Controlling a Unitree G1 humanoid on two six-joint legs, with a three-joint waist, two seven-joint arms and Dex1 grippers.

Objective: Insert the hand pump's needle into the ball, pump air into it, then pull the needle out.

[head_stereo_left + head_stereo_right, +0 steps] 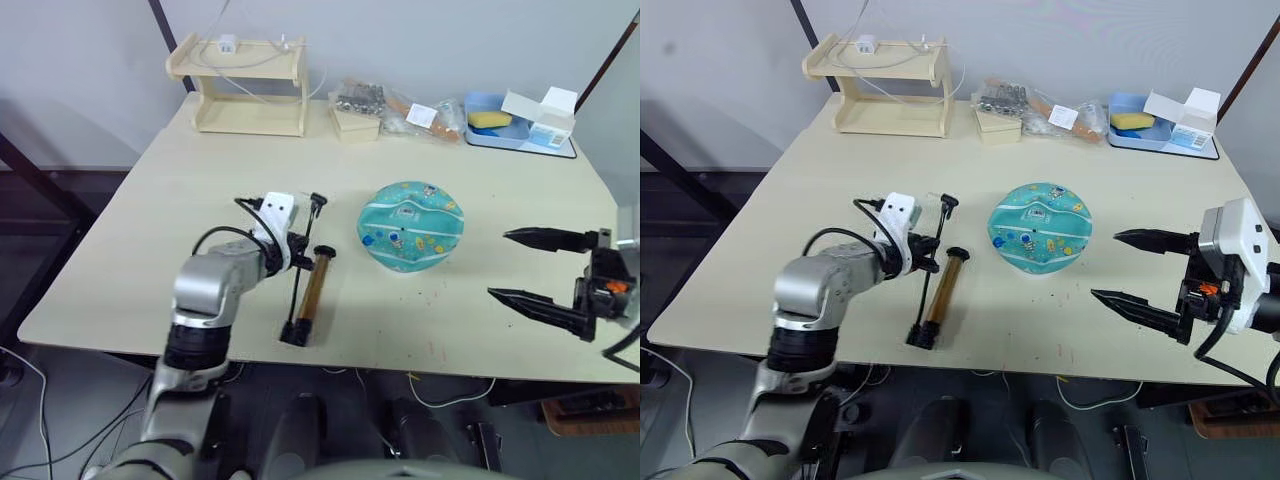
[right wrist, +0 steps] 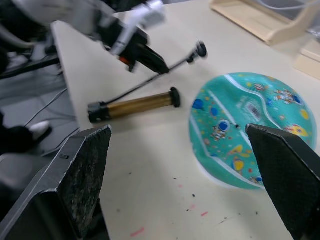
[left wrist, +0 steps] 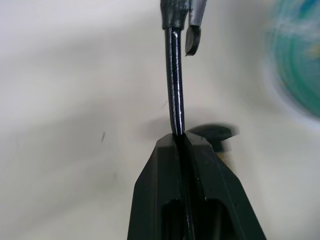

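Nothing pumped yet: we are pinching the pump's [image 1: 312, 292] hose [image 3: 174, 85] with the left gripper [image 1: 927, 256] closed tight, right gripper [image 1: 1132, 268] gaping wide and empty beside the flat ball [image 1: 411, 225], needle uninserted.

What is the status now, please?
Left gripper shut on pump hose. Right gripper open beside flattened ball. Needle not inserted. Path clear.

Pale table [image 1: 150, 240] with hand pump [image 1: 312, 290], ball [image 1: 411, 225], wooden rack [image 1: 243, 85]
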